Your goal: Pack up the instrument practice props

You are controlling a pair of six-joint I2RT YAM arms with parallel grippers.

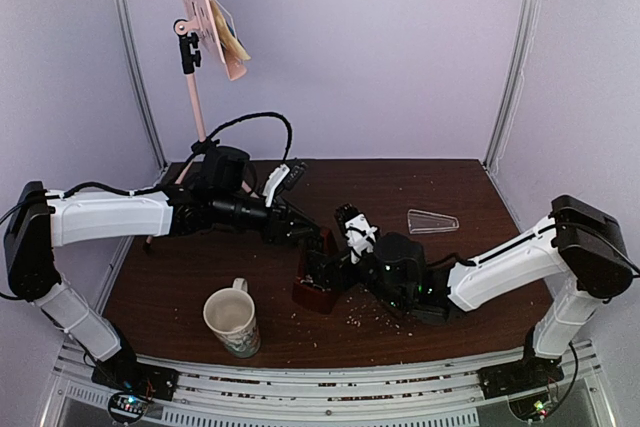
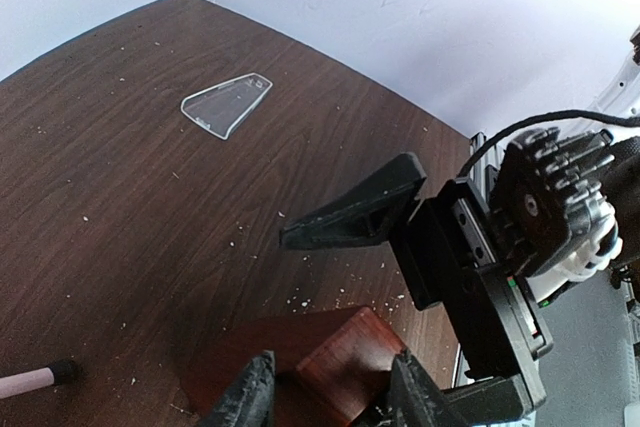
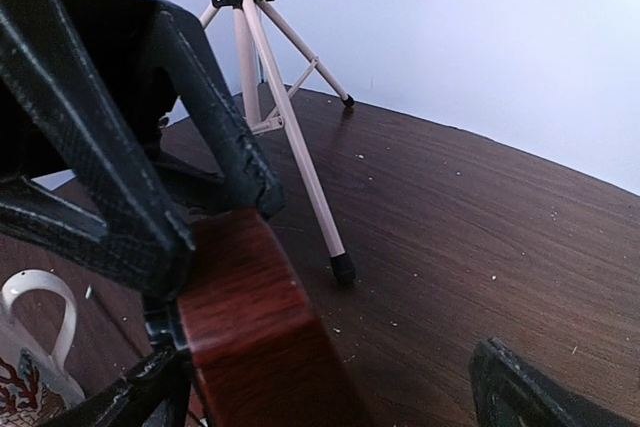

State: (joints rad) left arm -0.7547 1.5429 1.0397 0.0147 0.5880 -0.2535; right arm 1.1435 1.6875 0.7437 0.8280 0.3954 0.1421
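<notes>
The dark red-brown metronome (image 1: 316, 290) stands on the table in front of the middle. My left gripper (image 1: 312, 243) reaches in from the left and is shut on its narrow top (image 2: 340, 352), with a finger (image 2: 243, 399) on each side. My right gripper (image 1: 332, 269) is wide open around the metronome's body (image 3: 262, 332), which lies close to its left finger (image 3: 118, 404). The clear wedge cover (image 1: 433, 221) lies flat to the right, and also shows in the left wrist view (image 2: 226, 104). The pink music stand (image 1: 197, 7) stands at the back left with pale-yellow and blue sheets (image 1: 230, 37) on its desk.
A cream patterned mug (image 1: 232, 321) stands at the front left, close to the metronome. The stand's pink legs (image 3: 290, 137) spread over the table's back left. Crumbs speckle the dark wood table (image 1: 470, 187). White walls close in the back and sides.
</notes>
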